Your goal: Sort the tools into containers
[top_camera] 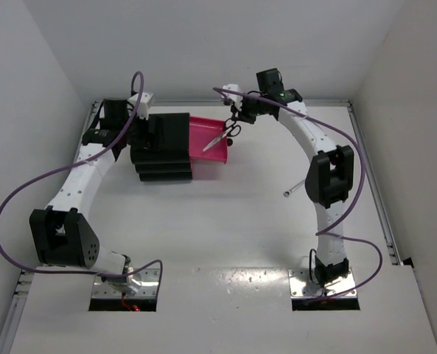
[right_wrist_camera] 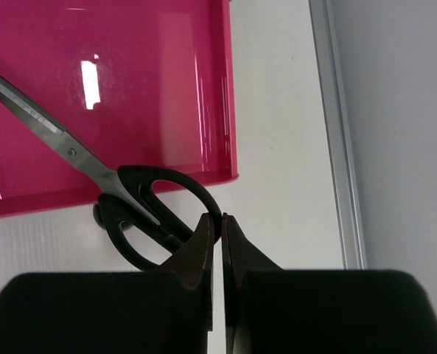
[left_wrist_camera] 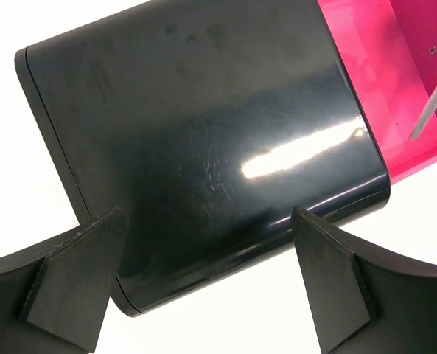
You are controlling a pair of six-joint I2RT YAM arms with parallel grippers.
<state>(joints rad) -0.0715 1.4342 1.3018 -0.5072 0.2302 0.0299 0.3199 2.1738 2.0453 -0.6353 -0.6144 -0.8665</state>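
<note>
My right gripper (right_wrist_camera: 218, 221) is shut on a handle loop of black-handled scissors (right_wrist_camera: 141, 214) and holds them with the silver blades slanting over the open pink drawer (right_wrist_camera: 144, 81). The top view shows the same, with the right gripper (top_camera: 238, 122), the scissors (top_camera: 222, 136) and the top drawer (top_camera: 203, 140) pulled out of the black cabinet (top_camera: 163, 147). My left gripper (left_wrist_camera: 207, 221) is open, its fingers either side of the cabinet's top (left_wrist_camera: 203, 140) near its back. A slim silver wrench (top_camera: 292, 191) lies on the table by the right arm. The yellow-and-black pliers are out of view.
The white table (top_camera: 233, 221) has walls on three sides and a metal rail (top_camera: 376, 192) along its right edge. Purple cables loop off both arms. The scissor blade tip (left_wrist_camera: 433, 103) shows over the drawer in the left wrist view.
</note>
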